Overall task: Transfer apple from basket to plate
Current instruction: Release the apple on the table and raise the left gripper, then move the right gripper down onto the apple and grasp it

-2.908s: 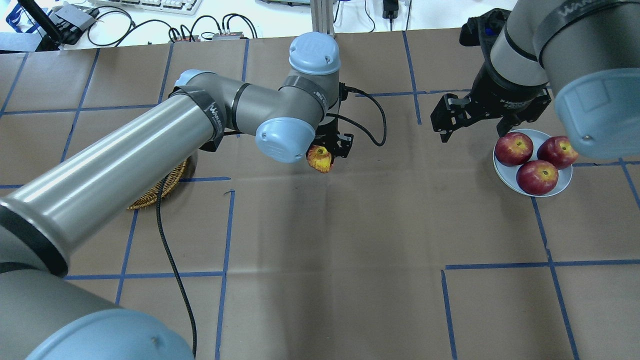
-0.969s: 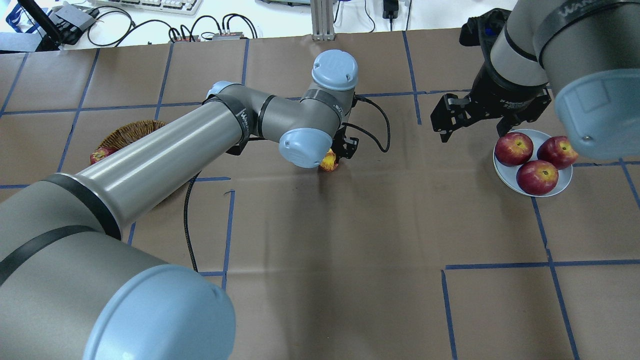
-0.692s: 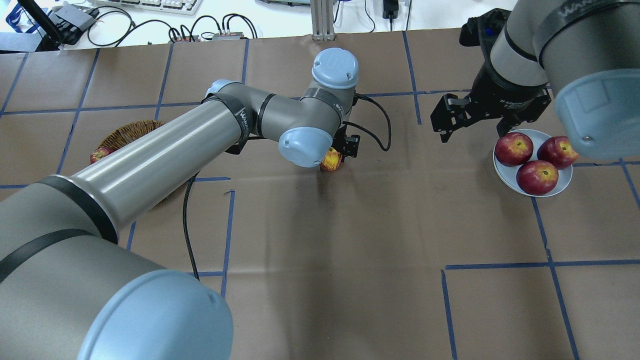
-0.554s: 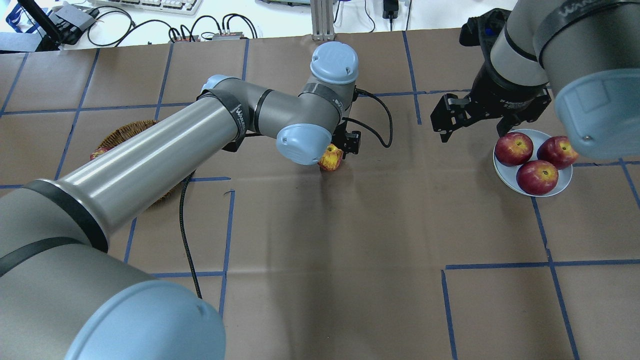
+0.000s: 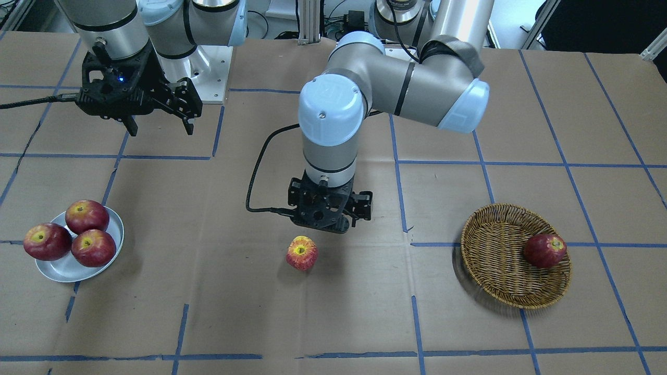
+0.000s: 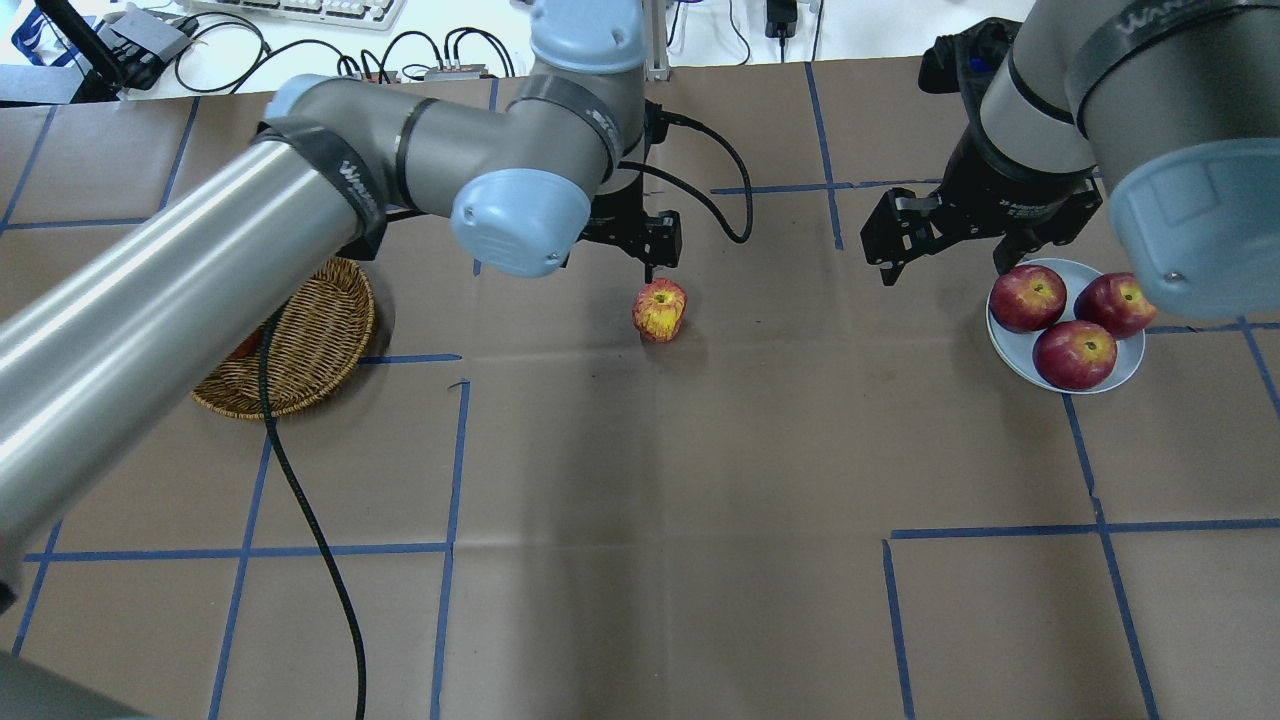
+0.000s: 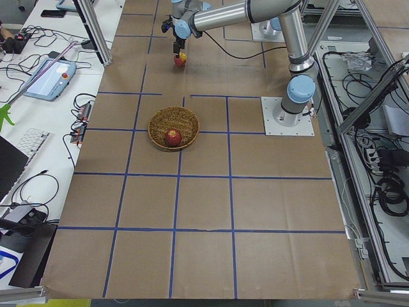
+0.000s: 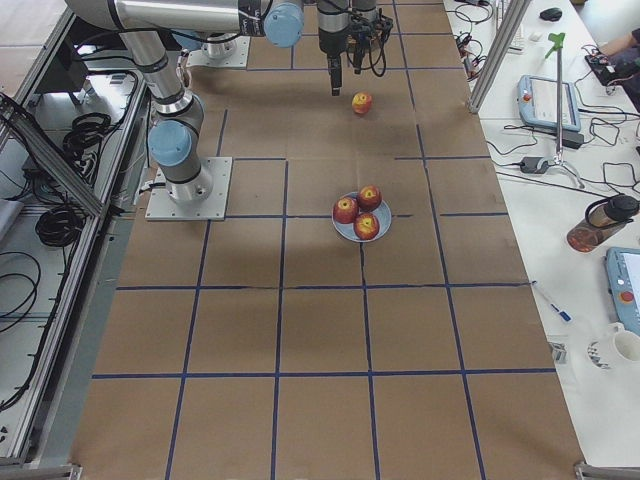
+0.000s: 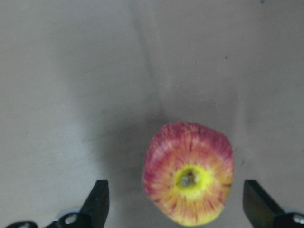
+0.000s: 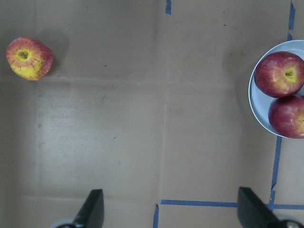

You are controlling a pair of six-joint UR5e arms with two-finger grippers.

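The apple (image 5: 301, 253), pinkish-red with a yellow stem patch, stands free on the paper mid-table, stem up; it also shows in the overhead view (image 6: 660, 310) and the right wrist view (image 10: 29, 58). My left gripper (image 5: 329, 221) is open and empty, rising well above it. The left wrist view shows the apple (image 9: 188, 173) between its fingers (image 9: 97, 204), untouched. The wicker basket (image 5: 495, 260) holds one dark-red apple (image 5: 544, 250). The white plate (image 5: 62, 273) carries three dark-red apples. My right gripper (image 6: 945, 270) is open and empty high above the table.
The left arm's black cable (image 6: 300, 500) trails over the table near the basket (image 6: 310, 330). Blue tape lines grid the brown paper. Bare paper lies between the apple and the plate.
My left gripper lowered the apple to the table, opened, and lifted off it; the left arm swung back, uncovering the basket. The right arm has not moved.
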